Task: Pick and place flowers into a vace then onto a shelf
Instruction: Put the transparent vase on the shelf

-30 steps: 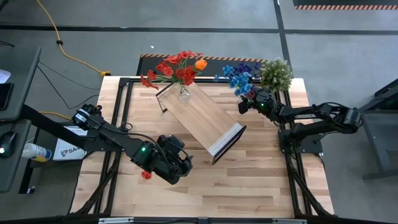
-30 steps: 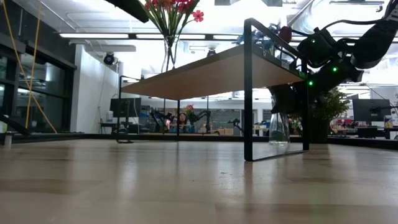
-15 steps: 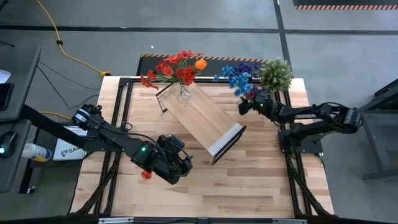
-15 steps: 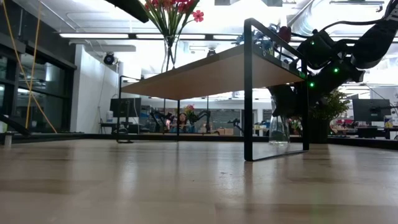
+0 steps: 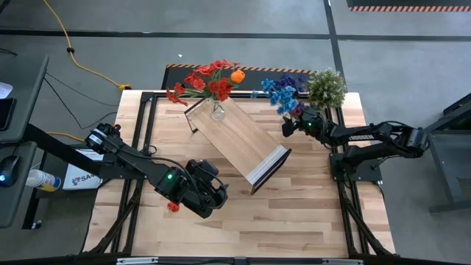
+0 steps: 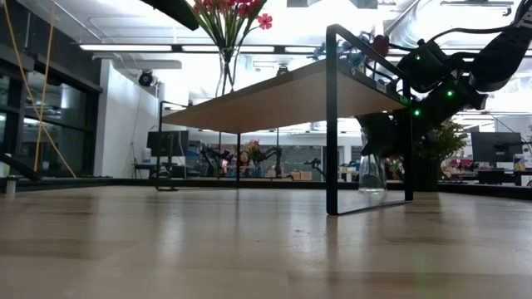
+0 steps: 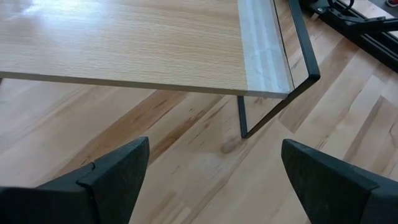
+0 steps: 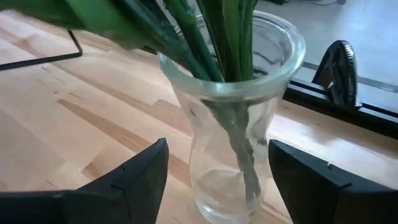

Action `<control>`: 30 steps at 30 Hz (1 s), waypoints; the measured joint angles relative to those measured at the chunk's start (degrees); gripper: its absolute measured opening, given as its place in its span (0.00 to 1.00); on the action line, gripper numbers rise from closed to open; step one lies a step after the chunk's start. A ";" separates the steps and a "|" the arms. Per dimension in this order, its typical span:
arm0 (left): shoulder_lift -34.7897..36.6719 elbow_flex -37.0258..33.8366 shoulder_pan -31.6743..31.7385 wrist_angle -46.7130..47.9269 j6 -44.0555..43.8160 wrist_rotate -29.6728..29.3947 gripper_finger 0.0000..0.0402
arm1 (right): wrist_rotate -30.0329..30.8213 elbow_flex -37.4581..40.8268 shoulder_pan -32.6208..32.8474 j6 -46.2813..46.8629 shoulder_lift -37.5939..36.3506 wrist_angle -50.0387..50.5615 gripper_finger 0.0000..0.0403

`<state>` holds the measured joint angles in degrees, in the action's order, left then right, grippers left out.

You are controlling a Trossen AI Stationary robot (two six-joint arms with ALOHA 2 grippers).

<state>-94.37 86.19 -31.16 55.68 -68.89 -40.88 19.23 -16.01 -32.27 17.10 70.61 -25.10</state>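
While right gripper [image 8: 214,180] jaws spread, green-stemmed flowers [image 8: 211,43] upright in clear glass vase [image 8: 233,124]

Glossy clear glass vase [image 8: 233,118], light-wood table [image 5: 309,213]

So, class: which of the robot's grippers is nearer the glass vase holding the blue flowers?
Right. The right gripper is open around the glass vase of blue flowers; the left gripper waits open across the table, beyond the shelf.

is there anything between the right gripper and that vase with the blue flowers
Nothing visible. In its wrist view, the right gripper has its fingers open on either side of the glass vase, with only bare table between them. The green stems already stand inside it. The shelf lies farther along the table.
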 joint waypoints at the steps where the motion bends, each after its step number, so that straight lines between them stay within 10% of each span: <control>1: 0.00 0.00 0.00 0.00 0.24 -0.02 0.99 | -0.37 0.00 0.00 0.00 0.00 0.00 0.66; 30: 0.00 0.00 0.02 1.53 1.56 -0.61 0.99 | 0.36 0.00 0.00 -3.65 -0.07 -5.95 0.67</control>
<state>-94.37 86.19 -31.14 57.21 -67.33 -41.50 19.59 -16.01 -32.27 13.45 70.54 -31.06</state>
